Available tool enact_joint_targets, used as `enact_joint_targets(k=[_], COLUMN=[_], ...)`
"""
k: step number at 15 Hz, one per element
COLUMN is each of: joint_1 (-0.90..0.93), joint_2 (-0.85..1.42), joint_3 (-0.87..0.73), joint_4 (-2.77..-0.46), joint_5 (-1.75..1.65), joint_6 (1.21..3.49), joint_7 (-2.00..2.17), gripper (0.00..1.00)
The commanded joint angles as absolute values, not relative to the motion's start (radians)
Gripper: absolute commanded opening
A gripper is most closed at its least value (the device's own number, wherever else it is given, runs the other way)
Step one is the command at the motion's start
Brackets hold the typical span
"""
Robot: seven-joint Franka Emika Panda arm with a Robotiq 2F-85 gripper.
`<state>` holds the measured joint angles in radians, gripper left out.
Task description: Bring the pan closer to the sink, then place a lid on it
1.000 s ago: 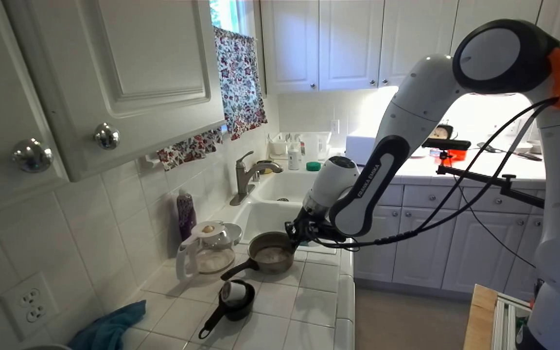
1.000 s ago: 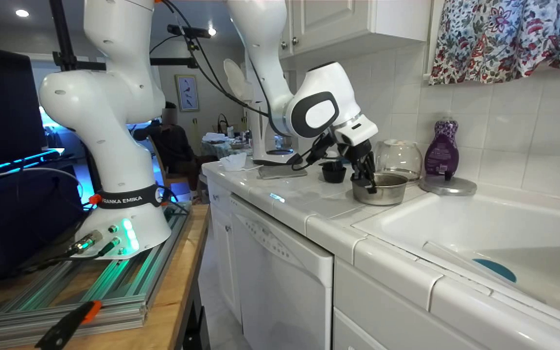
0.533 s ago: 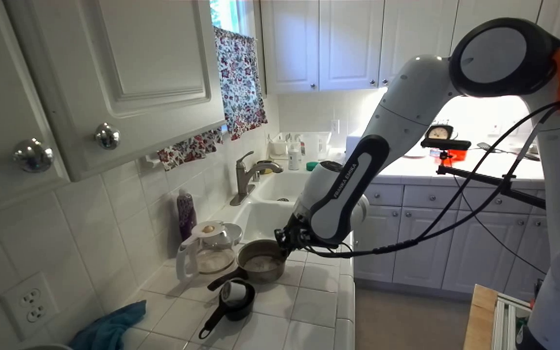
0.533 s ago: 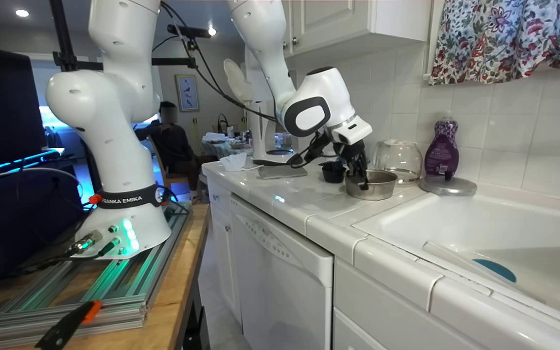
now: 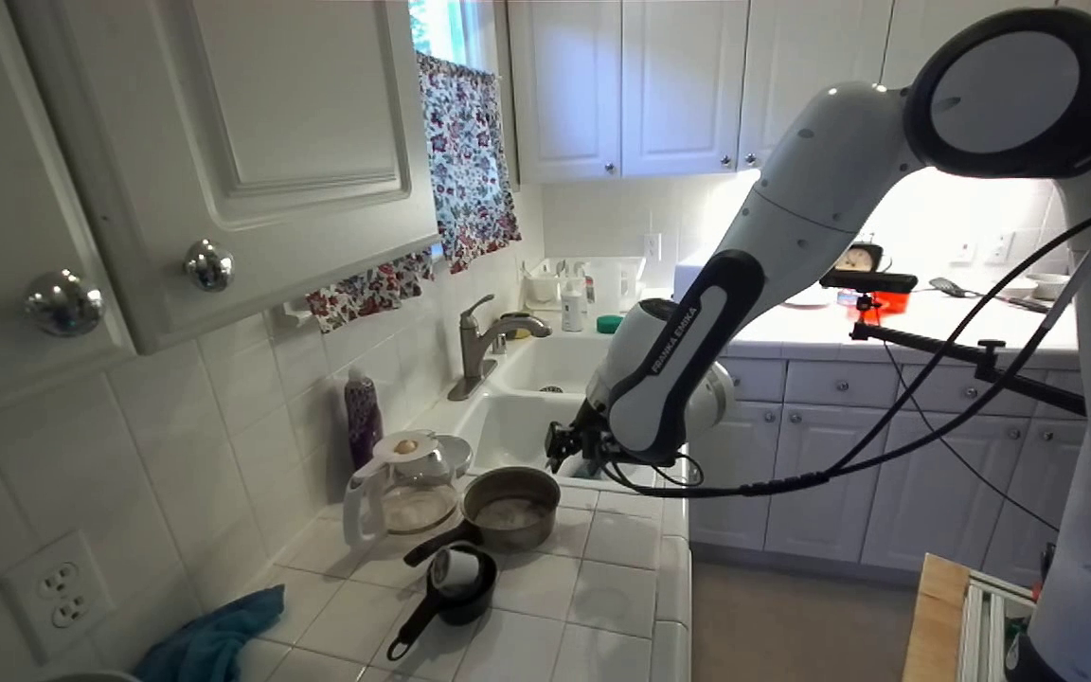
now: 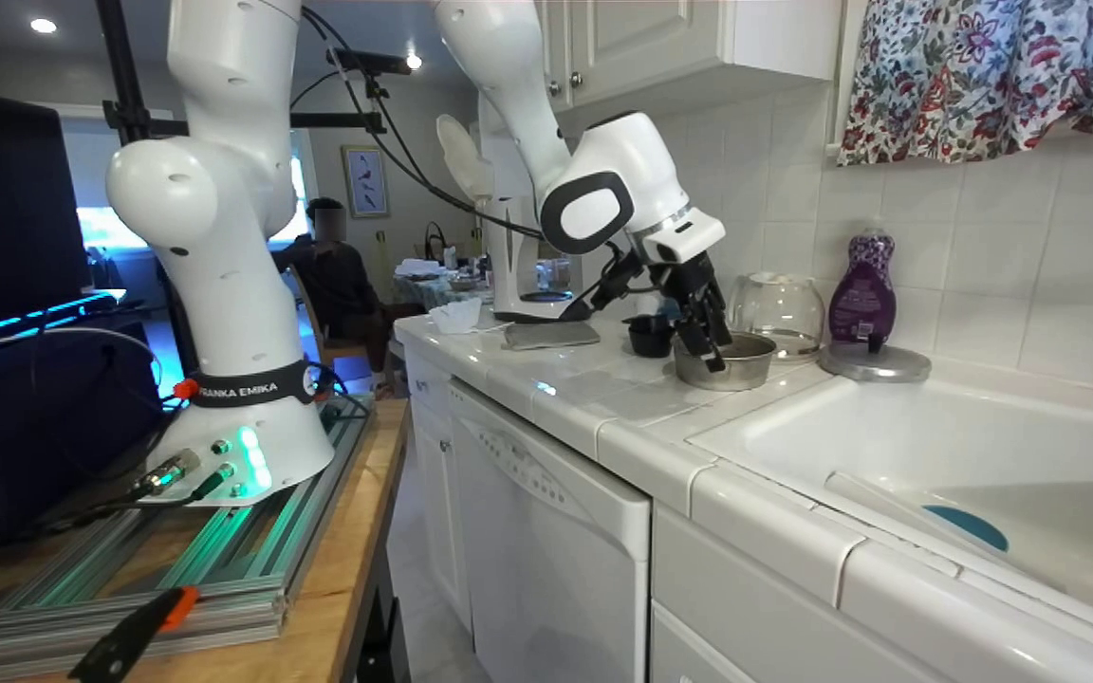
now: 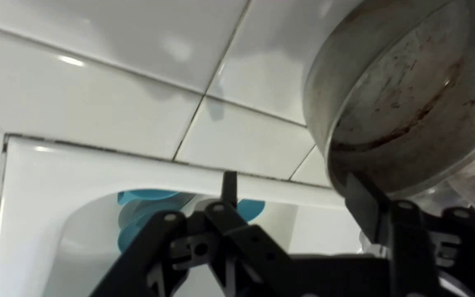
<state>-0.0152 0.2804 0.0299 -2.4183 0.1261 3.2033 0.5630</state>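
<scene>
The dark grey-brown pan (image 5: pixel 513 516) stands upright on the tiled counter, just short of the white sink (image 6: pixel 793 427); its handle points away from the basin. My gripper (image 7: pixel 292 180) is open, its fingers well apart with nothing between them. In the wrist view one fingertip overlaps the rim of the pan (image 7: pixel 390 103), while the other hangs over the edge of the sink (image 7: pixel 109 169). Whether that finger touches the rim, I cannot tell. Beside the basin, near the wall, lies a round metal lid (image 6: pixel 874 362) with a dark knob, partly behind the coffee pot in an exterior view.
A glass coffee pot (image 5: pixel 420 494) stands close by the pan on the wall side. A small black skillet (image 5: pixel 470 606) holding a white cup sits near the pan's handle. The purple soap bottle (image 6: pixel 862 289) and metal faucet (image 5: pixel 484 346) rise along the wall. Blue items (image 7: pixel 151 214) lie in the sink.
With the gripper at its rim, the pan slid slightly away from the sink, toward the skillet. Since then the fingers have opened and risen off the rim, and the pan has stayed put.
</scene>
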Motion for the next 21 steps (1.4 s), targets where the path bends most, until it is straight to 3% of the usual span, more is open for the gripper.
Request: enact_joint_targets(k=[1,7,8,14,18,21], joint_1=[0.114,0.143,0.127,0.142,-0.089,-0.309], joint_2=[0.195,0.198,0.192,0.195,0.232,0.319], joint_3=[-0.147,-0.169,-0.168,-0.165,0.121,0.323], joint_4=[-2.454,-2.313,-2.364,-2.326,-2.263,-2.108], joint_5=[0.024,-0.119,-0.084,-0.094,0.195,0.249], joint_6=[3.176,2.900,2.988,2.922,2.996,2.925], joint_7=[0.508,0.374,0.394,0.378,0.069,-0.163], gripper=[0.99,1.00,1.00,1.00,1.00,1.00])
